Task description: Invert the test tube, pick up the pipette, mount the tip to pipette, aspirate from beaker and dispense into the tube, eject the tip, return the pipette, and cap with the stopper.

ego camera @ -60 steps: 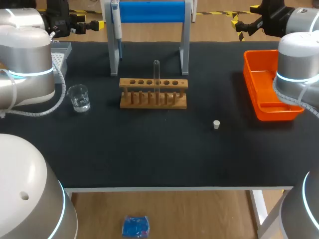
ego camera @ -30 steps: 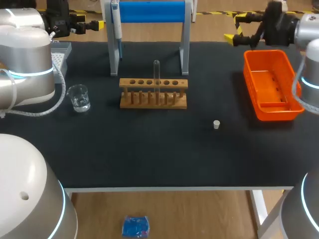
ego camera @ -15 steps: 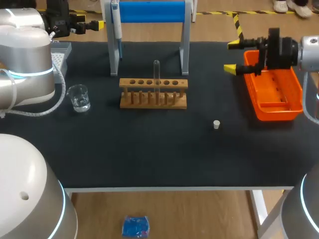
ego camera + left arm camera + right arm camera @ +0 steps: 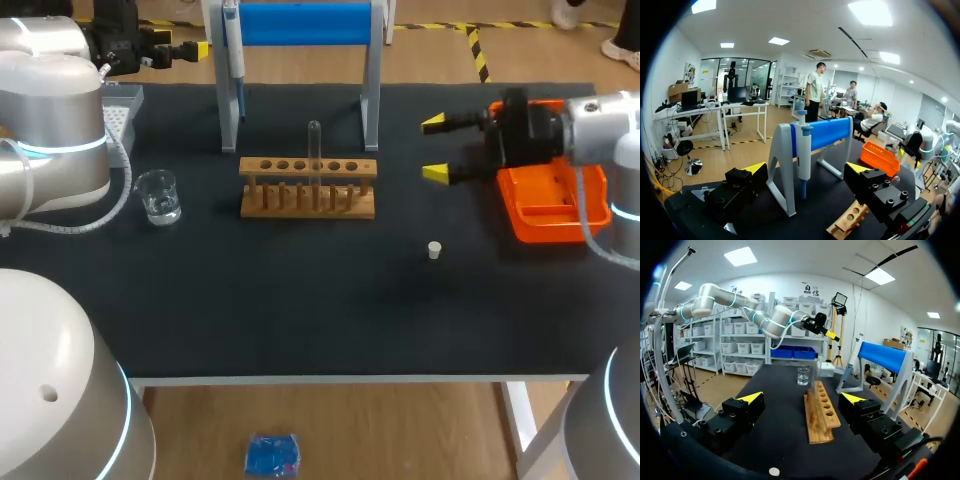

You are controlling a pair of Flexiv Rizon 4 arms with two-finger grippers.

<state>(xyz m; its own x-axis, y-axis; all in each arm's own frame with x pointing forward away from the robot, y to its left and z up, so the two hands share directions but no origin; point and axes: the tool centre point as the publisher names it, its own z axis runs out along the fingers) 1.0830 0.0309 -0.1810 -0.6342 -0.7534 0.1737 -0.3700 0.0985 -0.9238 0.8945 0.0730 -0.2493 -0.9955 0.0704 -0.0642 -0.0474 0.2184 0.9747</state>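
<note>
Nothing legible from where I stand — no label, number or sign can be made out on the bench [image 4: 300,310] or anything it carries.

Rounded silver-grey shells are seen on the left arm [image 4: 55,120] and right arm [image 4: 605,118], each ringed by a glowing cyan band, a grey cable [image 4: 118,200] is looped beside the left, and the right gripper [image 4: 435,148] is shown black, screw-studded, yellow-tipped.

1. Table [image 4: 300,315]: topped with black matting, edged in white (one white leg [image 4: 517,415] is seen below).
2. Floor [image 4: 400,430]: tan, marked with yellow-black tape [image 4: 479,55].
3. Ceiling panels [image 4: 872,11]: lit, set in a white ceiling.
</note>
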